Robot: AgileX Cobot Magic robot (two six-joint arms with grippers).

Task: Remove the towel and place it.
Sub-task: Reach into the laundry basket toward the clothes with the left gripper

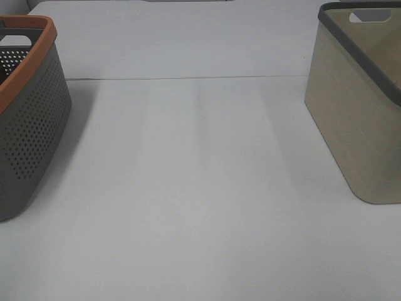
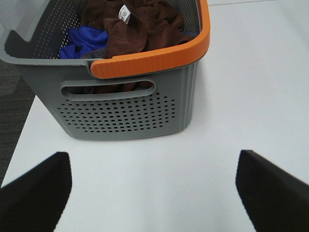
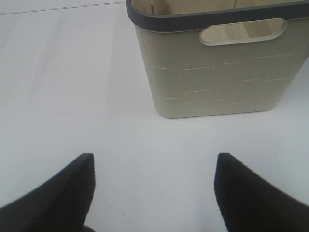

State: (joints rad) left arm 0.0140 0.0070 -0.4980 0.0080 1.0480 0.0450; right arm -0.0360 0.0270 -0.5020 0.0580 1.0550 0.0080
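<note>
The dark brown towel (image 2: 140, 29) lies crumpled, with a white label, inside the grey perforated basket with an orange rim (image 2: 130, 113), on top of a blue cloth (image 2: 82, 41). That basket stands at the left edge of the exterior high view (image 1: 28, 125); the towel is hidden there. My left gripper (image 2: 154, 193) is open and empty above the white table, a short way in front of the basket's handle side. My right gripper (image 3: 154, 193) is open and empty above the table, facing the beige basket with a dark grey rim (image 3: 212, 72). Neither gripper shows in the exterior high view.
The beige basket (image 1: 363, 106) stands at the right of the white table (image 1: 200, 188). The table's left edge, with dark floor beyond it, shows in the left wrist view (image 2: 17, 130). A seam crosses the table at the back (image 1: 188, 78).
</note>
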